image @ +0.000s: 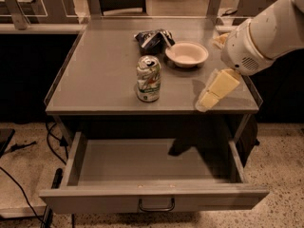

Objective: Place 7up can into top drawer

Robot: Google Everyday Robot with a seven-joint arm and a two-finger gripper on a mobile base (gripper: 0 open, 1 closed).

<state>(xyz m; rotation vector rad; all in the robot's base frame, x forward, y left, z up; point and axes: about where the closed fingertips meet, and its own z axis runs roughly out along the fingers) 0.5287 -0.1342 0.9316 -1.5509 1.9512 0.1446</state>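
The 7up can [148,79], white and green with a silver top, stands upright near the front middle of the grey table top [95,80]. The top drawer [154,163] is pulled fully out below the table and is empty; its curved handle [156,206] sits at the centre of the front panel. My gripper [209,99], pale cream, hangs over the table's front right corner, to the right of the can and apart from it. It holds nothing that I can see.
A dark shiny snack bag [152,38] and a shallow cream bowl [186,54] lie behind the can. The white arm housing [259,37] hangs over the table's right side. Cables [28,175] run on the floor at left.
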